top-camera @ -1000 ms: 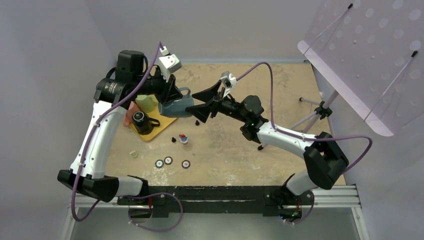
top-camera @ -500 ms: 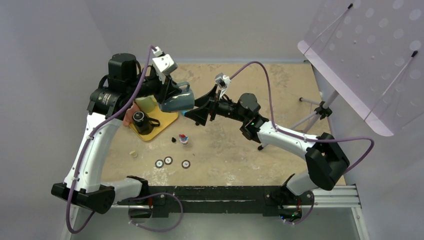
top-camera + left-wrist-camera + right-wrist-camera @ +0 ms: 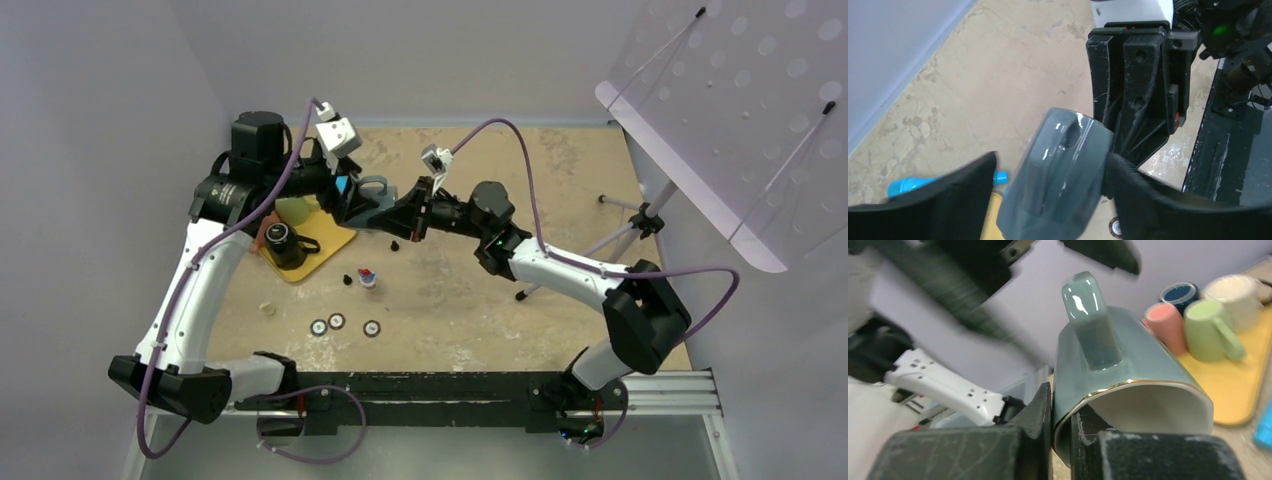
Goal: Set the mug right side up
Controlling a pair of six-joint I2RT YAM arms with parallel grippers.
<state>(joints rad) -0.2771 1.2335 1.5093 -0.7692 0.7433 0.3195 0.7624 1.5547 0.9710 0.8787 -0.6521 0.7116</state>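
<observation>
The mug (image 3: 372, 196) is grey-blue with a gold rim and hangs on its side above the table, handle up. My right gripper (image 3: 388, 211) is shut on its rim, one finger inside the mouth and one outside. In the right wrist view the mug (image 3: 1120, 357) fills the middle, with the right gripper (image 3: 1061, 405) clamped on the wall. My left gripper (image 3: 350, 196) is open around the mug's body. In the left wrist view the mug (image 3: 1058, 175) sits between the spread left gripper (image 3: 1052, 165) fingers, with a gap on the left side.
A yellow tray (image 3: 325, 246) at the left holds a black mug (image 3: 280, 240), a green mug (image 3: 293, 207) and a pink mug (image 3: 262, 226). Small discs (image 3: 337, 321) and a small red-blue piece (image 3: 367, 278) lie on the table. A perforated panel on a stand (image 3: 700, 100) rises at right.
My left gripper has let go of the mug and spread open. My right gripper shut on the mug's rim.
</observation>
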